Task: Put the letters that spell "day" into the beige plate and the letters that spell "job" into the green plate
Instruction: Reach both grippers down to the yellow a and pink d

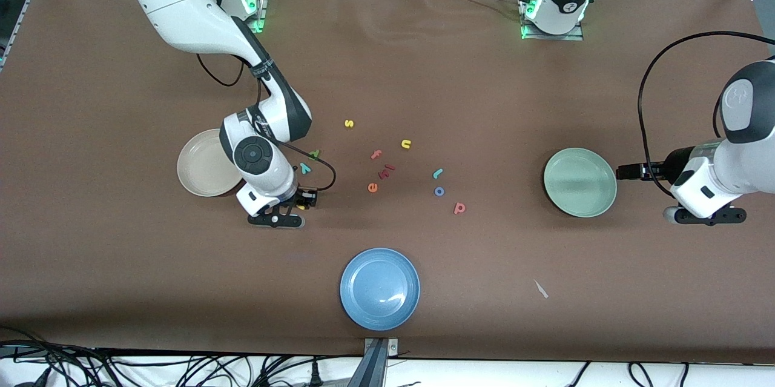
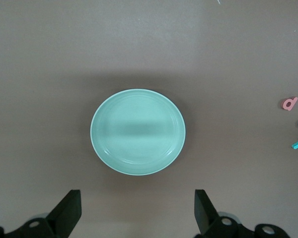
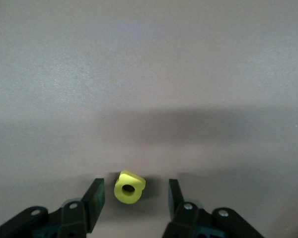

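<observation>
While the left pincer [image 2: 136,213] waits, right pincer [image 3: 134,206] straddles yellow a [image 3: 128,188].

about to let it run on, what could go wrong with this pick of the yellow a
1. In the right wrist view the right claw straddles the yellow a with gaps on both sides; the small letter may tip or squirt out as it closes.
2. The teal y and olive d lie beside that arm and could be nudged.
3. The left claw waits open by the green plate, no concern.
</observation>
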